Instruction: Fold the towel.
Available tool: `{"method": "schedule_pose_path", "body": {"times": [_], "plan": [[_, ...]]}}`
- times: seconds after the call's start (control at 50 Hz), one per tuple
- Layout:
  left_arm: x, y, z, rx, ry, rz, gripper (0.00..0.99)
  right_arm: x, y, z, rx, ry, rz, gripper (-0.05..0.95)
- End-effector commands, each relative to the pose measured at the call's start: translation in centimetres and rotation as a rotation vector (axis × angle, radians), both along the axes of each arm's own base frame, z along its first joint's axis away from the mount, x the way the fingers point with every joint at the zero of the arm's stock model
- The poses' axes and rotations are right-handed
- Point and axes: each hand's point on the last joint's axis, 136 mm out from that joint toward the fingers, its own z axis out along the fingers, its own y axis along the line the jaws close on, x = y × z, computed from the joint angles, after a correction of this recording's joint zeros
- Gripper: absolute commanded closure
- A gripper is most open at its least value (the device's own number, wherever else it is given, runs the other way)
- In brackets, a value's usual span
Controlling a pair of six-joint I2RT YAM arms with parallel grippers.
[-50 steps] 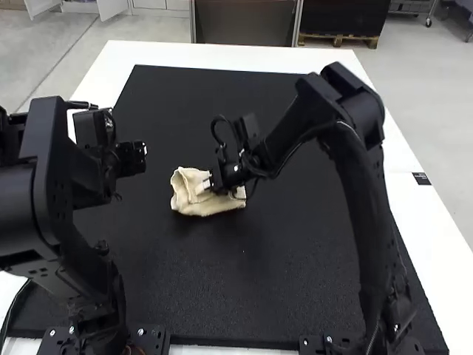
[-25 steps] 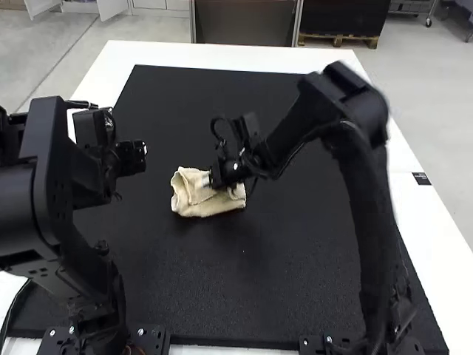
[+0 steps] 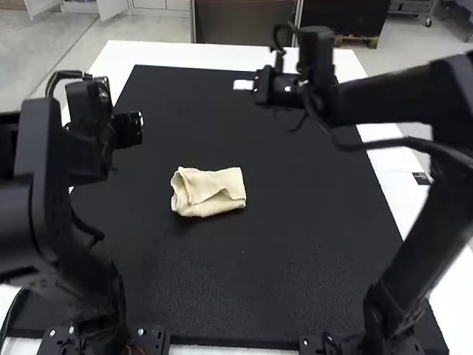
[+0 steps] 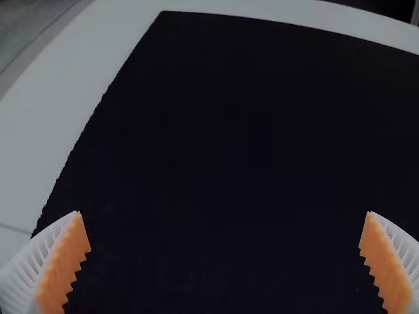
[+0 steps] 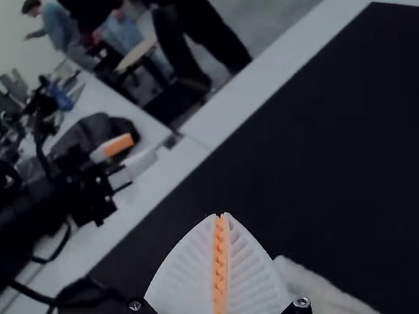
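Note:
The cream towel [image 3: 222, 181] lies on the black mat as a small folded bundle, with a slanting loose flap on top and a rounded fold at its left end. Beyond it, toward the mat's far side, my right gripper [image 3: 242, 85] hangs apart from the cloth. In the right wrist view the right gripper [image 5: 220, 216] is shut, its orange pads [image 5: 220, 261] together with nothing between them, and part of the towel [image 5: 314, 288] shows behind it. My left gripper [image 3: 133, 128] is over the mat's left side; in the left wrist view the left gripper [image 4: 224, 229] stands wide open and holds nothing.
The black mat [image 3: 295, 274] covers most of the white table [image 3: 429, 251], with bare mat all round the towel. The left arm [image 3: 52, 207] stands over the mat's near left part, and the right arm [image 3: 406, 274] rises at the near right.
The right gripper has left the towel and moved away toward the far right, its arm swinging outward. The towel has stayed in place, its flap now uncovered. The left arm has shifted slightly.

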Motion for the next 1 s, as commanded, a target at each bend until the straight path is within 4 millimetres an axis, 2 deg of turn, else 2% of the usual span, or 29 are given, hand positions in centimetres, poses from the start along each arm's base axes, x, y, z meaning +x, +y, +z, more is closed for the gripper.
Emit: {"method": "schedule_pose_path", "body": {"times": [0.0,0.12,0.28,0.36,0.44,0.54,0.7,0.84,0.98], "plan": [[0.4,-1.1,4.4,0.036,-0.097,-0.038,0.028,-0.1,-3.3,4.5,0.033,-0.128,-0.108,0.92],[-0.3,-2.7,8.1,0.057,-0.176,-0.062,0.028,-1.0,-6.7,7.2,0.059,-0.198,-0.213,0.92],[-2.4,-5.2,12.9,0.079,-0.301,-0.092,0.028,-2.8,-11.5,10.5,0.096,-0.304,-0.341,0.92],[-3.3,-6.2,13.9,0.057,-0.328,-0.102,0.028,-3.8,-13.6,11.5,0.107,-0.345,-0.393,0.92],[-4.1,-6.3,14.6,0.050,-0.353,-0.104,0.028,-5.0,-15.1,11.4,0.110,-0.362,-0.422,0.92],[-5.2,-6.5,15.2,0.055,-0.383,-0.104,0.028,-7.0,-16.3,10.9,0.127,-0.373,-0.426,0.92],[-7.7,-7.2,17.1,0.080,-0.478,-0.115,0.030,-10.6,-18.0,11.6,0.164,-0.456,-0.456,0.92],[-10.3,-7.2,18.5,0.099,-0.562,-0.106,0.030,-13.2,-18.7,12.2,0.201,-0.506,-0.460,0.92],[-12.6,-7.6,19.0,0.109,-0.632,-0.112,0.030,-15.4,-19.2,13.0,0.228,-0.555,-0.463,0.92]]}}
